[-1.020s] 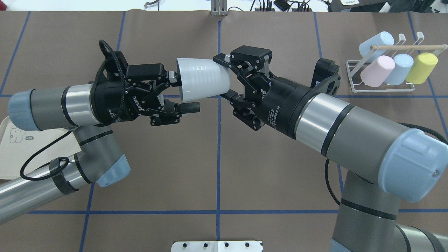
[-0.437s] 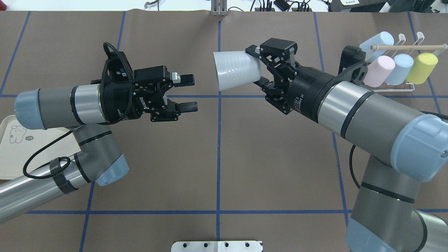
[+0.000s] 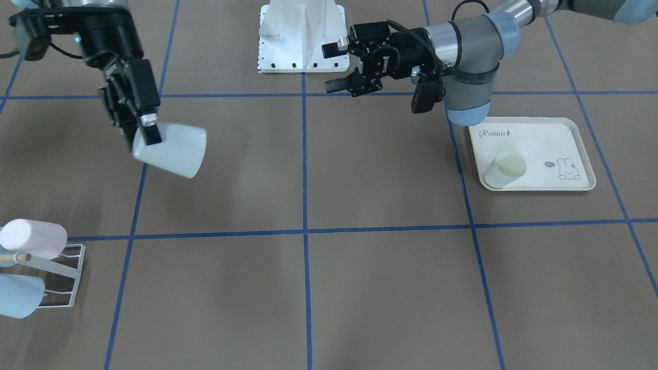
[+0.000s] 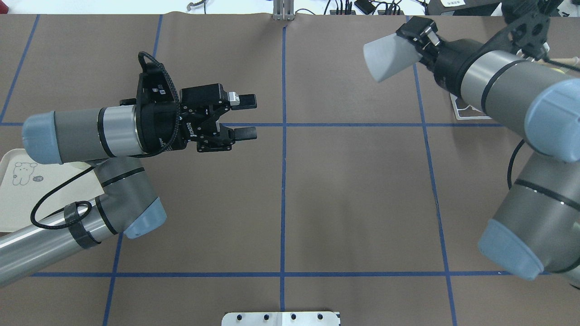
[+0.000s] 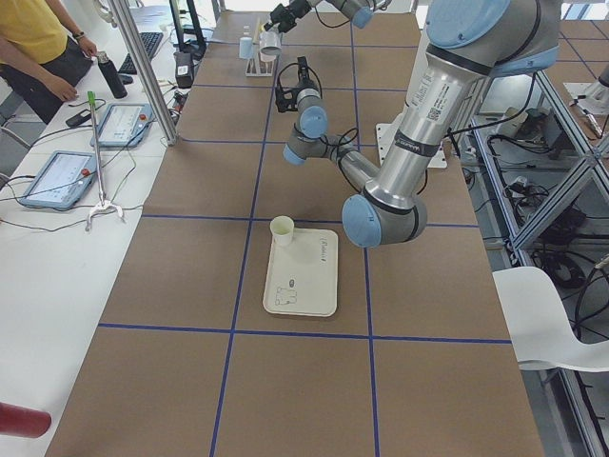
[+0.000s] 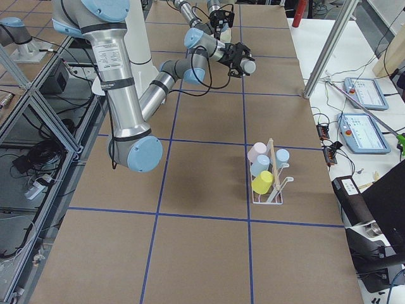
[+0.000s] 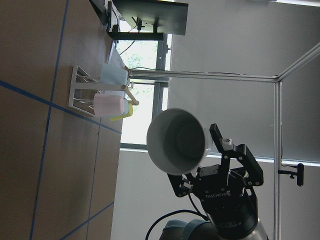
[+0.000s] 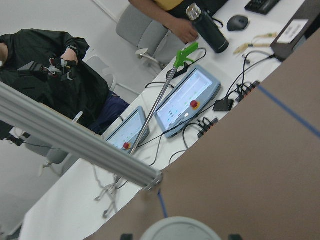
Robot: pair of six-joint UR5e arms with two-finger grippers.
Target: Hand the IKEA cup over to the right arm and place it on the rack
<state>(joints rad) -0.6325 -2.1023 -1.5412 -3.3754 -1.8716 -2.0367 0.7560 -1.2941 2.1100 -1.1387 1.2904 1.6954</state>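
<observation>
clamping the smooth white plastic cup (image 3: 175, 149) by its closed end, right gripper (image 3: 148, 134) is holding something likely light, stiff, slippery; left gripper (image 4: 245, 117) jaws are gaping empty.

Overhead: rack (image 4: 469, 113) mostly behind right arm (image 4: 503, 77) — only a base corner & rod tip show; tray (image 4: 18, 199) cut by left edge. Front view: rack cut by edge too. Right wrist cam: cup (image 8: 177, 227) — closed base only, at btm edge.

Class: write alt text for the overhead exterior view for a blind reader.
The right gripper holds a white tapered plastic cup sideways over the far right of the brown table. The left gripper hangs open and empty, left of centre.
</observation>
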